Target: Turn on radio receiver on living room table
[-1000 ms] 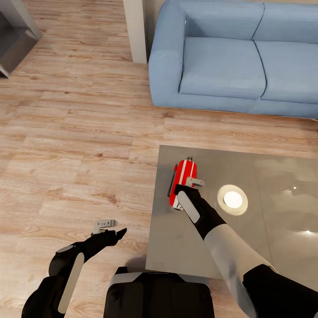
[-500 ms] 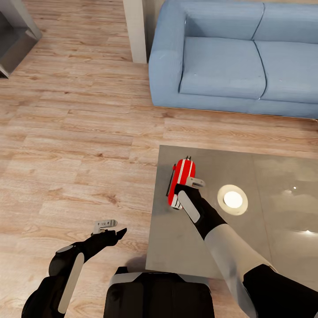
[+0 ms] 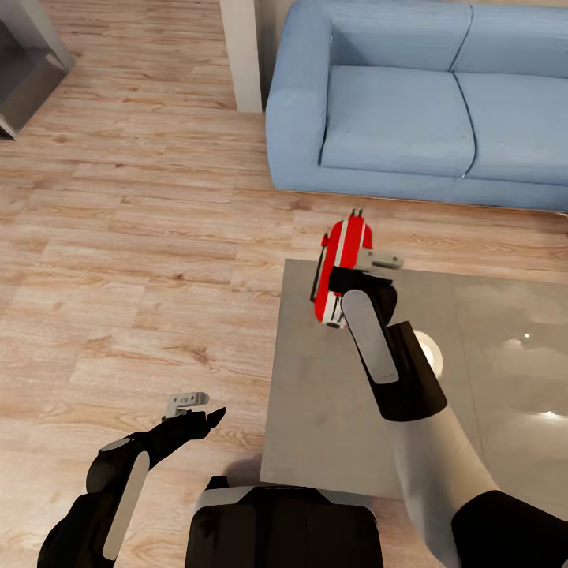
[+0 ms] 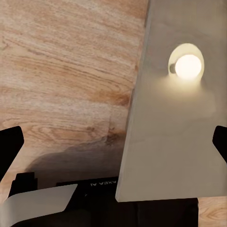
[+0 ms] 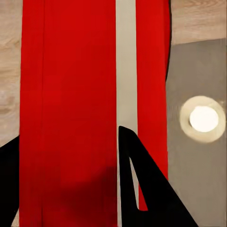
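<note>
The radio receiver (image 3: pixel 341 268) was pinched in the right gripper (image 3: pixel 359 272), whose jaws pressed its red body, held above the far edge of the glossy grey worktop (image 3: pixel 315 410). Beyond the worktop stood a blue sofa (image 3: pixel 418 102) on wood-plank floor (image 3: pixel 142 237). The left gripper (image 3: pixel 189 406), jaws spread, hovered beside the worktop's left edge.
</note>
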{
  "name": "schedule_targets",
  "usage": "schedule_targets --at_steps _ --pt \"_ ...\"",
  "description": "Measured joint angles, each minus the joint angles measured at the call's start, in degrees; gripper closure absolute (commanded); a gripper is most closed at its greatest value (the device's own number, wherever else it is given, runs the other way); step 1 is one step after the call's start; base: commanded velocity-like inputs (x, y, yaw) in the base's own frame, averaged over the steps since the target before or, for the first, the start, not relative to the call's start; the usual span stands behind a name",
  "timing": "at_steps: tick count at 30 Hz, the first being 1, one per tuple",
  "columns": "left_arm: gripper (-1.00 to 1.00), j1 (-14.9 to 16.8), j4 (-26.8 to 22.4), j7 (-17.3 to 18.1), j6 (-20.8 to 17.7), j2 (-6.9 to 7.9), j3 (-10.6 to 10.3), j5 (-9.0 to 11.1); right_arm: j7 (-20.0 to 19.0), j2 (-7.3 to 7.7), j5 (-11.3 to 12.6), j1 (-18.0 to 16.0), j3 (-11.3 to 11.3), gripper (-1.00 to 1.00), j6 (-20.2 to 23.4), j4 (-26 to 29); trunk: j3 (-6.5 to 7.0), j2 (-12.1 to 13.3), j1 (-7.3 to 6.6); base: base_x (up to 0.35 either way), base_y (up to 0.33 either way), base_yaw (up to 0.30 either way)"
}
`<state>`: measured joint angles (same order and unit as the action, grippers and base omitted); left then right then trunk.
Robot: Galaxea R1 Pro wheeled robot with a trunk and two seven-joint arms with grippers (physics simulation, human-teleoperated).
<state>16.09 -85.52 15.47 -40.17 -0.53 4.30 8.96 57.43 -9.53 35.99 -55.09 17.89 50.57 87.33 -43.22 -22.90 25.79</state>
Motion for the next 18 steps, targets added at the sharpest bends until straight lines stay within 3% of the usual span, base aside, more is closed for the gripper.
schedule_targets --at_steps 2,4,6,18 --pt "-1.0 -0.01 0.0 0.0 0.0 0.0 0.02 0.01 0.06 0.12 -1.75 0.02 -0.05 1.0 1.11 2.33 0.01 -0.03 -0.02 0.0 0.0 0.0" --pt "-1.0 0.0 0.0 0.0 0.0 0.0 0.03 0.01 0.04 0.18 -0.45 0.07 -0.04 1.0 2.48 2.45 0.0 -0.01 -0.01 0.0 0.0 0.0" --pt "-1.0 0.0 0.0 0.0 0.0 0.0 0.05 0.0 0.05 0.21 -0.59 0.07 -0.06 1.0 6.45 2.52 0.0 -0.01 -0.01 0.0 0.0 0.0" --pt "-1.0 0.0 -0.02 0.0 0.0 -0.04 0.09 0.0 0.03 0.25 -0.57 0.08 0.14 1.0 8.08 2.57 0.0 -0.01 -0.01 0.0 0.0 0.0"
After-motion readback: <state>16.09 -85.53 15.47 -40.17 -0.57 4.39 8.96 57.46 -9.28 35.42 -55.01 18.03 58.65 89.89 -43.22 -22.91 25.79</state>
